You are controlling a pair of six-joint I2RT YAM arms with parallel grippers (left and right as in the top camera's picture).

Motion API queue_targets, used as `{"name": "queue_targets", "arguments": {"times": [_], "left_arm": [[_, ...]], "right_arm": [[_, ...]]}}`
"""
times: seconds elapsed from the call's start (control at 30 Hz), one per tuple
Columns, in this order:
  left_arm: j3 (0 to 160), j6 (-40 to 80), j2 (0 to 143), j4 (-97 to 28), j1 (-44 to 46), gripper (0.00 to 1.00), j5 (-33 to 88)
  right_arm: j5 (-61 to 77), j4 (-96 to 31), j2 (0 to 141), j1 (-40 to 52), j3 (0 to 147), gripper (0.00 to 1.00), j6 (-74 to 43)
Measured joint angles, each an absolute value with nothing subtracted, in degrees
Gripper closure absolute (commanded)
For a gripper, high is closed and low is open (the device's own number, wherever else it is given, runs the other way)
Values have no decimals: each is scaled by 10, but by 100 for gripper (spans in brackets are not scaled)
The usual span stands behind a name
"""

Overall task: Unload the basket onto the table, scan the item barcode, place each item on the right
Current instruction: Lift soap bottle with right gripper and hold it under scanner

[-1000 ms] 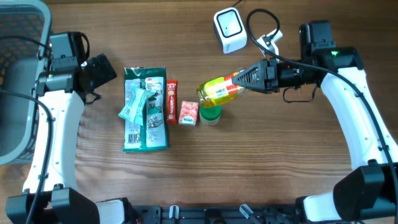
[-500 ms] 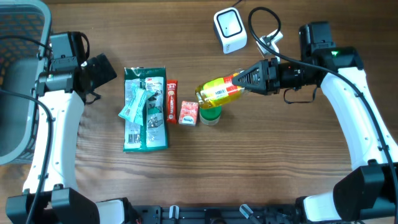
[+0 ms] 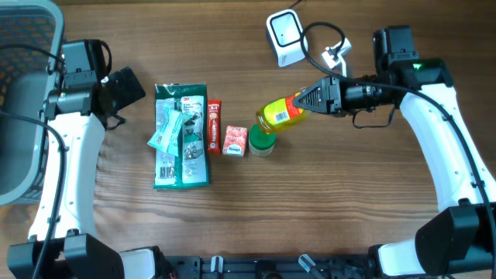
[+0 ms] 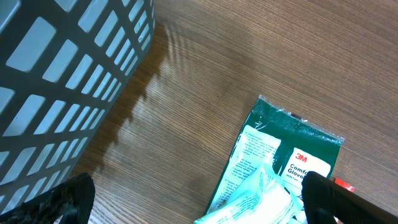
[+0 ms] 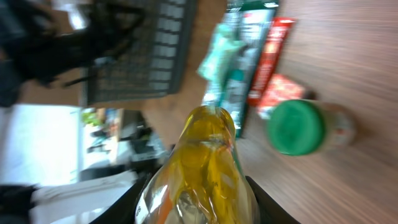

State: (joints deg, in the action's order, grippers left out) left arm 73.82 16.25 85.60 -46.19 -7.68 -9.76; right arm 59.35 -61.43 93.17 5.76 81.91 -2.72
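A yellow oil bottle [image 3: 282, 115] with a red-orange label hangs above the table, and my right gripper [image 3: 311, 99] is shut on its neck end. In the right wrist view the bottle [image 5: 208, 158] fills the space between the black fingers [image 5: 121, 205], its base pointing away. The white barcode scanner [image 3: 284, 36] stands at the back of the table, beyond the bottle. My left gripper [image 3: 124, 87] is open at the left, over bare wood beside the green glove packet [image 4: 283, 158]; its fingertips [image 4: 68, 196] hold nothing.
Below the bottle stands a green-lidded jar [image 3: 262, 142]. Left of it lie a small red box [image 3: 235, 141], a red stick pack [image 3: 213, 125] and the glove packet [image 3: 180, 136]. A grey mesh basket [image 3: 23, 101] sits at the far left. The arm's own cable [image 3: 329, 39] loops near the right arm.
The right gripper has turned with the bottle, which now looks shorter from above and sits slightly further right. The left arm has not moved.
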Motion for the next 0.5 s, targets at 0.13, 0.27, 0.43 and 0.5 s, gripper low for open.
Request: {"name": "queue_targets", "arguments": {"times": [0.13, 0.27, 0.43, 0.5], "left_arm": [[738, 163, 856, -462, -77, 0, -98], [738, 163, 856, -462, -77, 0, -98], [738, 163, 856, -462, -77, 0, -98], [738, 163, 856, -462, -77, 0, -98]], "right_arm": [[704, -613, 932, 69, 819, 96, -16], [785, -646, 932, 82, 819, 96, 31], [818, -685, 932, 88, 819, 96, 76], [817, -704, 932, 88, 819, 96, 93]]}}
